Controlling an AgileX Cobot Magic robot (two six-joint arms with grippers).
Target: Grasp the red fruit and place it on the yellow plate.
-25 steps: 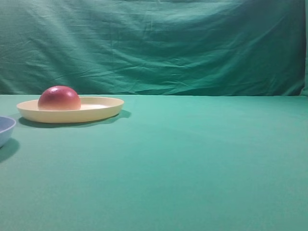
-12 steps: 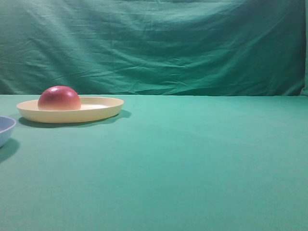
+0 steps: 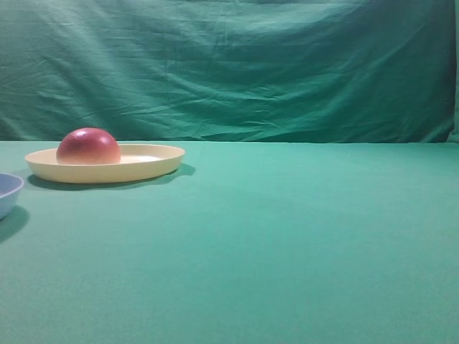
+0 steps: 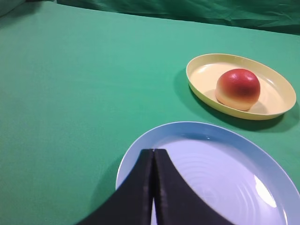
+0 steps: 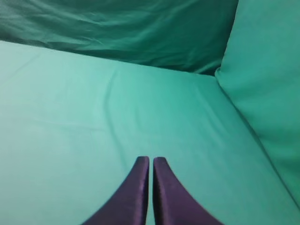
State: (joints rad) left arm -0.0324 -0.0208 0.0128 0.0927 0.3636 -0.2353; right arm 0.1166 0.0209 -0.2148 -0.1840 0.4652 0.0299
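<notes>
The red fruit [image 3: 88,146] rests dome-up on the left part of the yellow plate [image 3: 154,163] at the far left of the table. The left wrist view shows the same red fruit [image 4: 237,88] inside the yellow plate [image 4: 201,75], well beyond my left gripper [image 4: 153,151]. That gripper is shut with nothing in it and hangs over a light blue dish. My right gripper [image 5: 151,159] is shut and empty above bare green cloth. Neither gripper appears in the exterior high view.
A light blue dish [image 4: 281,176] lies under the left gripper; its rim shows as a light blue dish edge [image 3: 8,188] at the left border. Green cloth covers the table and hangs as a backdrop [image 3: 237,68]. A raised green fold [image 5: 267,84] stands right of the right gripper.
</notes>
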